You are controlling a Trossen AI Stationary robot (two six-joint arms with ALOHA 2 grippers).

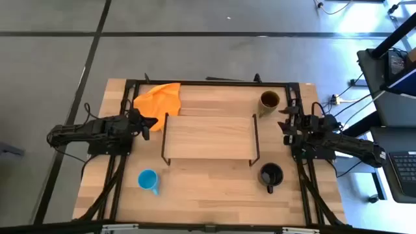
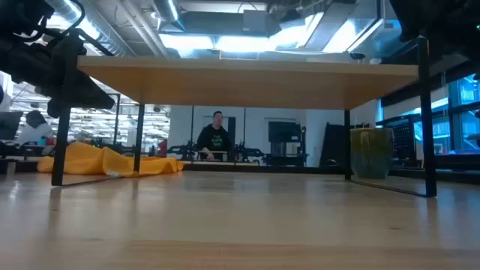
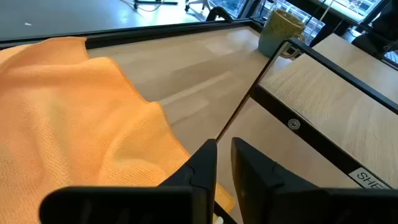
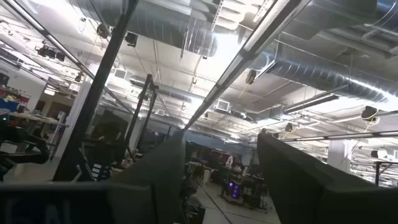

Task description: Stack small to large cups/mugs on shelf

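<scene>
— Since all three mugs stand on the wooden tabletop [image 1: 214,188] and the low light-wood shelf on thin black wire legs [image 1: 208,136] carries nothing, we judge that no placing has begun. Where do we find each one?

— The small light-blue handled mug [image 1: 149,180] sits in front of the shelf's left end, the medium black handled mug [image 1: 271,175] in front of its right end, and the larger olive-brown mug with the glossy inside [image 1: 269,101] behind its right end. A crumpled orange cloth [image 1: 158,98] lies behind the left end.

— And our grippers?

— The left gripper [image 1: 147,123] hovers beside the shelf's left edge, over the cloth's rim; its wrist view shows the fingers [image 3: 202,171] nearly pressed together with a thin gap, pinching nothing. The right gripper [image 1: 286,125] hangs by the shelf's right edge, between the olive and black mugs, its fingers [image 4: 292,168] spread wide and empty, tilted up toward the ceiling.

— How will the mugs handle?

— We expect them rigid and glazed, so slick and liable to chip if knocked against the wire legs. We'd pinch one wall at the rim, one finger inside and one outside, away from the handle. The olive one looks heaviest; the blue one lightest and easiest to tip.
</scene>
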